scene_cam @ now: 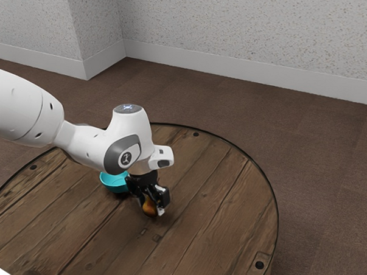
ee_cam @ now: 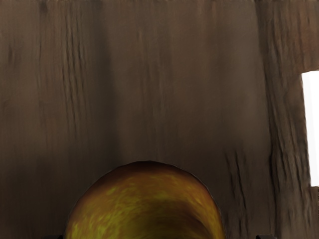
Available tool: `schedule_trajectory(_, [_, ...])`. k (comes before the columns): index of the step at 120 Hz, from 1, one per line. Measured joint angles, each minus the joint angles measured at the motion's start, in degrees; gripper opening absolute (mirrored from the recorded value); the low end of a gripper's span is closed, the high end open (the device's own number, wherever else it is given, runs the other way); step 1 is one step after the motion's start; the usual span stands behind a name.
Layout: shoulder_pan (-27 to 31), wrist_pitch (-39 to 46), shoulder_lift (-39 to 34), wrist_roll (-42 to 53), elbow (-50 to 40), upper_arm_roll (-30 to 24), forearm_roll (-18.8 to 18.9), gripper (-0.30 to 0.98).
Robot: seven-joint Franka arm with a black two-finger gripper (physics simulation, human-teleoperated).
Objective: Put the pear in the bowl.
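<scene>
Pear point(scene_cam: 148, 208), golden-brown and round, is between the two fingers of my black claw point(scene_cam: 151, 207) in the exterior view. It looks like it sits on the round brown wooden table point(scene_cam: 223, 194), outside the bowl. My big white arm point(scene_cam: 85, 145) bends down over it, so my claw can come at the pear from above. One finger is on each side, I think because that is how a squeeze can hold a round thing without pushing it away. The round blue-green bowl point(scene_cam: 112, 182) is near, toward the exterior view's left, partly behind my claw. It sits open side up, ready to catch the pear, and the trip to it looks short.

In the wrist view, the pear is right under my hand, with wood all around its top edge. My claw looks open: I see a gap between the pear and one dark fingertip point(ee_cam: 265, 237), so the pear is not pinched. A flat white thing point(ee_cam: 311, 129) is off to that same side; I cannot tell what it is. My next job should be to close both fingers evenly, since a round pear could roll if one pushes first. Then I should lift it over the bowl's edge.
</scene>
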Motion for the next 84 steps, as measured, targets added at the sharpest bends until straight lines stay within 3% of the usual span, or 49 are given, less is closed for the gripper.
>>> schedule_trajectory(24, [0.0, 0.0, -0.1, 0.1, 0.0, 0.0, 0.1, 0.37])
schedule_trajectory(64, [0.0, 0.1, -0.6, -0.2, 0.0, 0.0, 0.5, 0.28])
schedule_trajectory(84, [0.5, 0.0, -4.3, -0.9, -0.2, 0.5, 1.8, 0.23])
